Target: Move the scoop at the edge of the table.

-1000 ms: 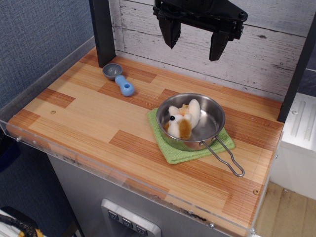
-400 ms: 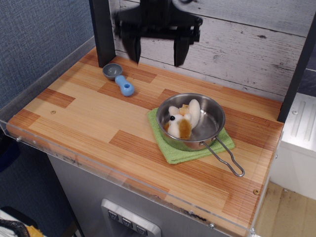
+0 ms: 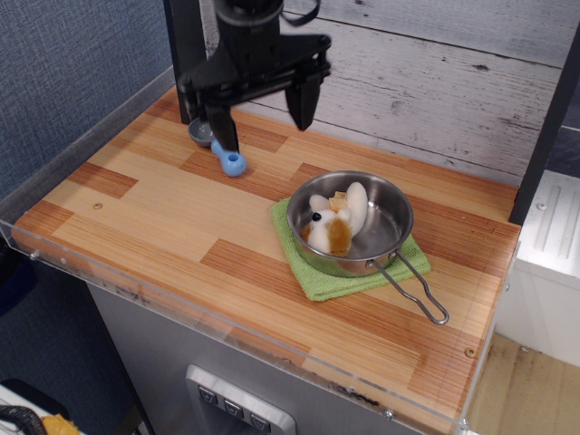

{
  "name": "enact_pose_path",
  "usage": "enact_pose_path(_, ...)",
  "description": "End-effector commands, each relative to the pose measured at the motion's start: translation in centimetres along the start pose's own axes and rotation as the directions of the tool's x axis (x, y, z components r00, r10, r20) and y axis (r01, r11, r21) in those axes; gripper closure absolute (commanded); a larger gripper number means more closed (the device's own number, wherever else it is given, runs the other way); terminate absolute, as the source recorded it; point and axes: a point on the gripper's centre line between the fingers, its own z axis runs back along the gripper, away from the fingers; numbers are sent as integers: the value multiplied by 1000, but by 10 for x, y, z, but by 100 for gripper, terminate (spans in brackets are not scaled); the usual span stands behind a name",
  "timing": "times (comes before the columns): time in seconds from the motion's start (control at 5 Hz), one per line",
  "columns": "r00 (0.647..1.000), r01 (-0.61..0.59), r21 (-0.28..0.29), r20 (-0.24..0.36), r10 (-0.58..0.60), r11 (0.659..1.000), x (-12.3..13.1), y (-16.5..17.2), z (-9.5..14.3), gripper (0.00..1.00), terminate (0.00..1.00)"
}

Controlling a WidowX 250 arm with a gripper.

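The scoop (image 3: 231, 162) lies at the back left of the striped wooden table (image 3: 154, 213), its grey bowl toward the back and its light-blue handle toward the front. My black gripper (image 3: 265, 122) hangs open just above and to the right of it. The left finger tip (image 3: 224, 136) stands in front of the scoop's bowl and hides part of it. The right finger (image 3: 304, 107) is well to the right. Nothing is held.
A steel pan (image 3: 352, 222) with a wire handle sits on a green cloth (image 3: 313, 276) right of centre and holds a white and brown plush toy. A black post (image 3: 188, 59) stands behind the scoop. A clear acrylic rim (image 3: 82, 263) runs along the table's edges.
The gripper has moved left and down from the upper right to just over the scoop, staying open. The scoop and pan have not moved.
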Motion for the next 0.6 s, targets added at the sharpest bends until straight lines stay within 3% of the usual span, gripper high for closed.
enact_pose_path(0.0,996,-87,32,22,86,996,24,-1,-29,0,0)
enact_pose_path(0.4,996,-89,69,12,88,994,43,-6,-64,0,0)
